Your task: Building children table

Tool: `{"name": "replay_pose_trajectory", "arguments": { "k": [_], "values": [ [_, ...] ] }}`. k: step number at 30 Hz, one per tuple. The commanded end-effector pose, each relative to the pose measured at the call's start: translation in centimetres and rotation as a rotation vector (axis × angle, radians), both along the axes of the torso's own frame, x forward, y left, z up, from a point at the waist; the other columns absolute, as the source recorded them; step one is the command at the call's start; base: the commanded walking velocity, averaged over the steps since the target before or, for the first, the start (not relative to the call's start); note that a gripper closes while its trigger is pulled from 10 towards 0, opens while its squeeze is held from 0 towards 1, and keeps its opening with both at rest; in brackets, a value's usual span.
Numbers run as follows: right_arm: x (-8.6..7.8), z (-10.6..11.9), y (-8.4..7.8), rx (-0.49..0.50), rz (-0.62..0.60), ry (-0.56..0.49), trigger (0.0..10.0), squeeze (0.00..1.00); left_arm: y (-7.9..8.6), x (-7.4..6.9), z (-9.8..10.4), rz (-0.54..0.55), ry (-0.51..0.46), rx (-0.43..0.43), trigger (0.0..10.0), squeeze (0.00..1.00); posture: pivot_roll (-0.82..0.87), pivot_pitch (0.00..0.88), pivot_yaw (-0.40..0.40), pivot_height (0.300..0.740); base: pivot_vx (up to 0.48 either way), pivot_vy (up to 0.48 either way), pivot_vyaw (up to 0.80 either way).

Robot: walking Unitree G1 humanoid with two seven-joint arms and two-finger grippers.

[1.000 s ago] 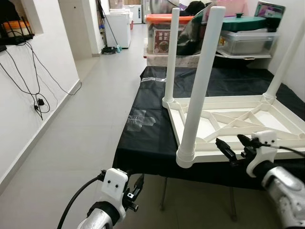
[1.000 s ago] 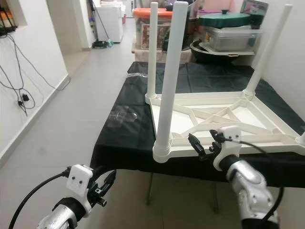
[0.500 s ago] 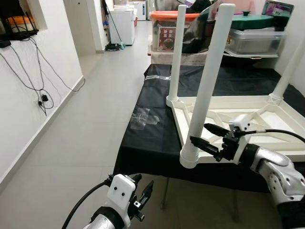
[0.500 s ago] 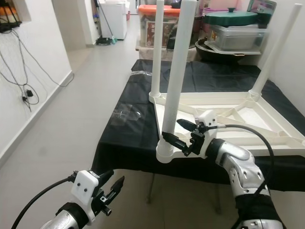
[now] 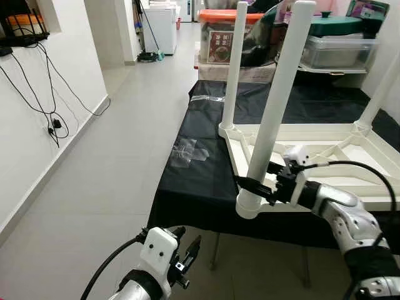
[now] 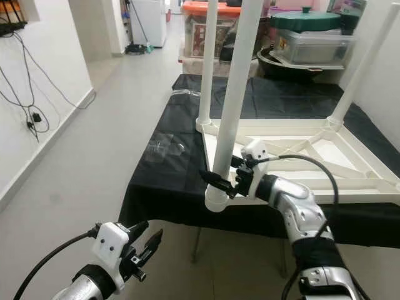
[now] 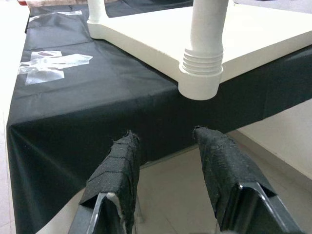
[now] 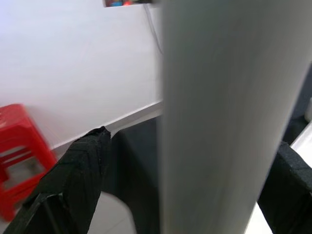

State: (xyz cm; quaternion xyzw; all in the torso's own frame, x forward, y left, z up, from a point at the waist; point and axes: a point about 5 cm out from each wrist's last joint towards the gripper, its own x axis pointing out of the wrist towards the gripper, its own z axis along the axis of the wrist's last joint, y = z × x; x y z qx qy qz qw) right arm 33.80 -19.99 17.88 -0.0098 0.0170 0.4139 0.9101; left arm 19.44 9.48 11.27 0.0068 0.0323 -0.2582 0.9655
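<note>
The white children's table (image 5: 325,153) lies upside down on the black-covered worktop (image 5: 200,169), legs pointing up. The right gripper (image 5: 261,181) is spread wide around the near left leg (image 5: 275,106), just above its threaded base. The left gripper (image 5: 187,253) hangs low with fingers parted, holding nothing, before the worktop's near edge.

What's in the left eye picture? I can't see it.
The right gripper reaches around the near white table leg, fingers open on either side. The upside-down white table lies on a black-covered table.
</note>
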Motion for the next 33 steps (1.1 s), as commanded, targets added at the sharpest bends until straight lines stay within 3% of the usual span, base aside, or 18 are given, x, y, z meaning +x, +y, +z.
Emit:
{"name": "replay_pose_trajectory", "arguments": {
  "k": [1, 18, 28, 33],
  "values": [
    [0.5, 0.0, 0.2, -0.002, -0.021, -0.008, 10.0, 0.00, 0.1, -0.1, 0.0, 0.004, -0.002, 0.015, 10.0, 0.00, 0.10, 0.014, -0.050, 0.740, 0.000, 0.000, 0.00],
    [1.9, 0.3, 0.2, 0.012, -0.095, -0.035, 10.0, 0.00, 0.1, 0.0, 0.0, 0.003, -0.003, 0.028, 10.0, 0.00, 0.10, 0.016, -0.049, 0.740, 0.000, 0.000, 0.00],
    [1.9, 0.1, 0.7, 0.031, -0.071, -0.035, 10.0, 0.00, 0.0, 0.0, 0.0, 0.004, -0.004, 0.033, 10.0, 0.00, 0.10, 0.017, -0.050, 0.740, 0.000, 0.000, 0.00],
    [1.6, 0.0, 1.3, 0.030, 0.013, -0.021, 10.0, 0.00, 0.1, 0.0, -0.1, 0.004, -0.001, 0.038, 10.0, 0.00, 0.10, 0.017, -0.047, 0.740, 0.000, 0.000, 0.00]
  ]
}}
